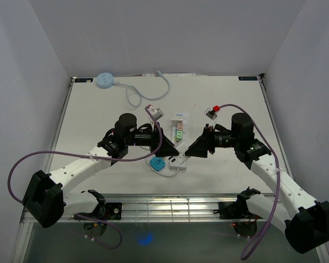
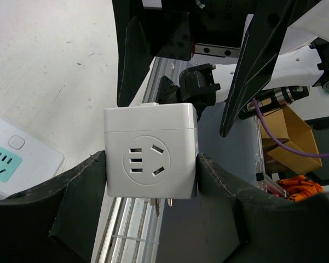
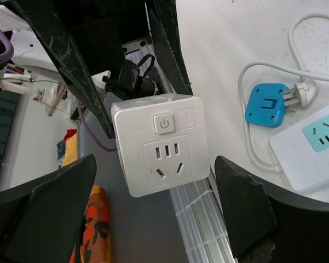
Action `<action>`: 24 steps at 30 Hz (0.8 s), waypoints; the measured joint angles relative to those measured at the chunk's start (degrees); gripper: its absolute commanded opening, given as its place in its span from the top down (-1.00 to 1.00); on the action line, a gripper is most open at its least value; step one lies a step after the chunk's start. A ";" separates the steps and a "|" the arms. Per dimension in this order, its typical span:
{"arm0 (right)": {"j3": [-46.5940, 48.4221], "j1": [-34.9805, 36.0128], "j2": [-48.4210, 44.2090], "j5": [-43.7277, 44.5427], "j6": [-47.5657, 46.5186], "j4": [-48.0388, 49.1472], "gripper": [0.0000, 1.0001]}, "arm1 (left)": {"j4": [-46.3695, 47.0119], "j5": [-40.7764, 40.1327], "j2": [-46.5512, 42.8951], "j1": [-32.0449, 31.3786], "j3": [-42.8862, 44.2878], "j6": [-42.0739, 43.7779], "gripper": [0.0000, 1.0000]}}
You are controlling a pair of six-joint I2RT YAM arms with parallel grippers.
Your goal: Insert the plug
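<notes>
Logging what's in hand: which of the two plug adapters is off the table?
The white cube adapter with the power button, clamped in the left gripper. The small blue adapter lies on the table beside the white power strip.

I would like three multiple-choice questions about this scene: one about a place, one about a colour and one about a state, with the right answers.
1. Where is the white cube adapter?
A. between the fingers of the left gripper
B. lying by the back wall
C. under the right arm's base

2. What colour is the small adapter lying on the table?
A. red
B. blue
C. yellow

3. How is the right gripper?
A. shut on the cube
B. open
C. out of view

Answers:
1 A: both pads press the cube's sides.
2 B: it shows blue beside the power strip.
3 B: gaps show on both sides of the cube.
</notes>
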 measured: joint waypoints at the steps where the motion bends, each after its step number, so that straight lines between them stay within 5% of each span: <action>1: -0.13 0.00 0.20 -0.46 -0.02 0.31 -0.96 | -0.09 0.00 0.00 0.00 0.22 0.04 1.00; 3: -0.35 0.00 0.42 -1.05 0.00 0.63 -0.97 | -0.37 0.04 0.02 0.00 0.72 0.09 1.00; 7: -0.66 0.00 0.79 -2.19 -0.04 1.55 -0.55 | -0.55 0.26 0.33 0.00 1.68 0.24 1.00; 12: -0.92 -0.07 1.03 -2.82 0.11 2.05 -0.34 | -0.63 1.11 0.68 0.00 2.21 0.22 1.00; 17: -1.73 -0.20 1.03 -3.34 0.22 2.99 0.21 | -0.76 1.92 1.33 0.00 2.29 0.22 1.00; 21: -1.77 -0.28 1.01 -3.39 0.20 3.10 0.67 | -1.18 1.77 1.46 0.00 2.60 0.39 0.48; 24: -1.77 -0.28 0.96 -3.15 0.20 3.08 0.83 | -2.71 0.66 1.49 0.00 3.19 0.92 -0.06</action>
